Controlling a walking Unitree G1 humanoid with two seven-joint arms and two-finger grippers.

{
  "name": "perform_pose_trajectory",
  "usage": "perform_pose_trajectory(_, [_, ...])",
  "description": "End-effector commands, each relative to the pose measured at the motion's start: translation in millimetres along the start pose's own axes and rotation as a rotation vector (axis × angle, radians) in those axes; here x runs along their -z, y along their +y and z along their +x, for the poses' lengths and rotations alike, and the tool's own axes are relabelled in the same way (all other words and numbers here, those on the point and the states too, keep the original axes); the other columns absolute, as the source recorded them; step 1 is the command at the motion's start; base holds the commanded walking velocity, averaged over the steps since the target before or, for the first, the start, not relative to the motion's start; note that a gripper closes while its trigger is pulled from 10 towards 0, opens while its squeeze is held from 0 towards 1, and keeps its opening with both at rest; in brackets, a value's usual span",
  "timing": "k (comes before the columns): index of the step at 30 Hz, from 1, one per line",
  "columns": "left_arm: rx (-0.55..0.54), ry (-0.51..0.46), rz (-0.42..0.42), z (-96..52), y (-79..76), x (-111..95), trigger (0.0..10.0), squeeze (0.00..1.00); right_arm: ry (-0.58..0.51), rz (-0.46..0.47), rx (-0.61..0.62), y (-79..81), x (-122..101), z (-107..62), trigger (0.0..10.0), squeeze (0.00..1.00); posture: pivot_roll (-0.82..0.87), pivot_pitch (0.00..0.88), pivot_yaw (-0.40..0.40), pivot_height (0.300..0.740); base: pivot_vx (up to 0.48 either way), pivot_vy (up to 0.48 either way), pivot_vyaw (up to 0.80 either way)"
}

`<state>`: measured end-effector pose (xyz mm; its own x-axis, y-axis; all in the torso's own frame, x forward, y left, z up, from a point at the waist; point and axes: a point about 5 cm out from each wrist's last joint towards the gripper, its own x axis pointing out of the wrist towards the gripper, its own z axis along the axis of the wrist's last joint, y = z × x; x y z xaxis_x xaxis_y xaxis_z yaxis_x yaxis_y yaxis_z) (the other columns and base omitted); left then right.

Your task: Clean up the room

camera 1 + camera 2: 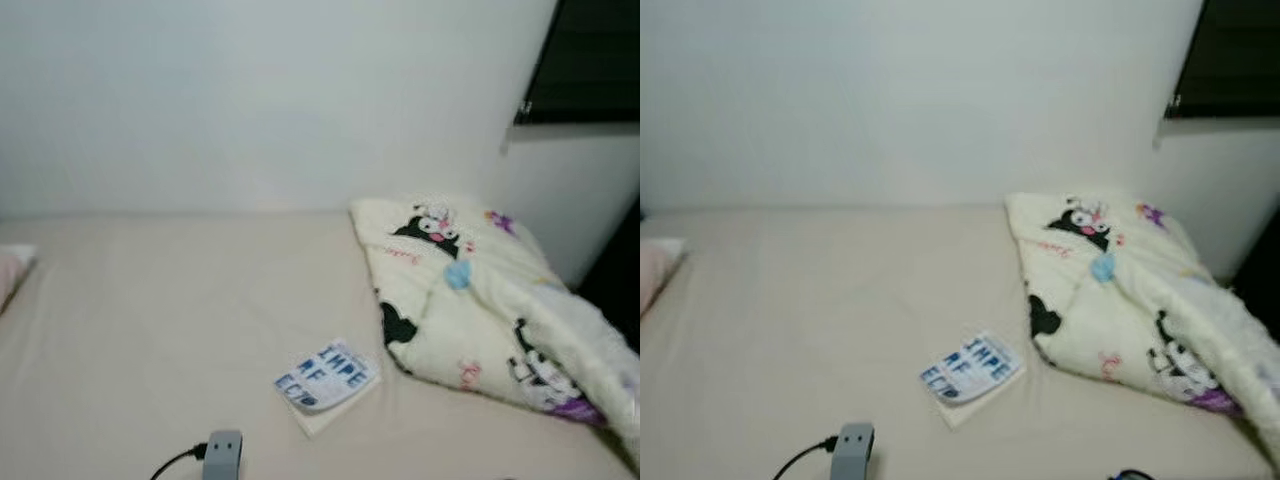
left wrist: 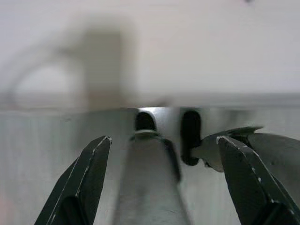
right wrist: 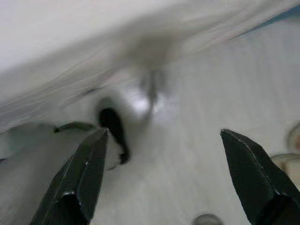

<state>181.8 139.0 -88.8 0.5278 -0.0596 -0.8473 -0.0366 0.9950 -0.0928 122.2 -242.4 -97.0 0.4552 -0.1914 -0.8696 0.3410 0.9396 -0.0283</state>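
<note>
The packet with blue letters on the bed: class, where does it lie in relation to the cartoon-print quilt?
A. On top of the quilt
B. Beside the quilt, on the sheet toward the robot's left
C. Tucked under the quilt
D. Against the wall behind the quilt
B: the packet lies flat on the bare sheet, just off the near left edge of the quilt.

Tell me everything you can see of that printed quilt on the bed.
The quilt is cream, soft and puffy, printed with black-and-white cartoon figures, pink marks, a blue patch and some purple near its lower end. It lies bunched and folded on the bed's right side, near the wall, running toward the right edge of the head views. A small packet with blue letters lies just beside it.
</note>
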Motion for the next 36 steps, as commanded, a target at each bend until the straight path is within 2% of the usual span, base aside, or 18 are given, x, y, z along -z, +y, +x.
perform_pose_trajectory(1, [-0.005,0.001,0.010,-0.1,2.4,-0.1,10.0,0.00,0.018,-0.028,-0.022,3.8,6.4,-0.7,10.0,0.00,-0.09,0.000,-0.006,0.737,0.000,-0.480,0.00])
perform_pose_trajectory(8, [-0.006,0.006,0.009,-0.2,2.9,0.7,10.0,0.00,0.009,-0.059,-0.039,6.3,4.7,-0.4,10.0,0.00,-0.09,0.000,-0.007,0.737,0.000,-0.480,0.00])
perform_pose_trajectory(14, [-0.007,0.008,0.006,-0.3,3.5,1.1,10.0,0.00,-0.030,-0.113,-0.073,10.8,-6.6,1.2,10.0,0.00,-0.10,0.000,-0.006,0.737,0.000,-0.480,0.00])
perform_pose_trajectory(19, [-0.008,0.011,0.004,-0.4,3.7,1.7,10.0,0.00,-0.043,-0.121,-0.079,10.7,-11.7,1.7,10.0,0.00,-0.10,0.000,-0.008,0.737,0.000,-0.480,0.00])
perform_pose_trajectory(29, [-0.014,0.017,-0.002,-0.5,4.8,2.8,10.0,0.00,-0.050,-0.165,-0.104,14.3,-13.3,1.9,10.0,0.00,-0.10,0.000,-0.006,0.737,0.000,-0.480,0.00])
perform_pose_trajectory(32, [-0.020,0.024,-0.020,-0.6,5.8,3.6,10.0,0.00,-0.073,-0.181,-0.120,16.9,-19.3,2.4,10.0,0.00,-0.10,0.000,-0.003,0.737,0.000,-0.429,0.00])
perform_pose_trajectory(36, [-0.046,0.038,-0.031,-1.0,10.2,5.1,10.0,0.00,-0.121,-0.200,-0.141,19.3,-33.8,3.2,10.0,0.00,-0.11,0.000,0.003,0.737,0.000,0.000,0.00])
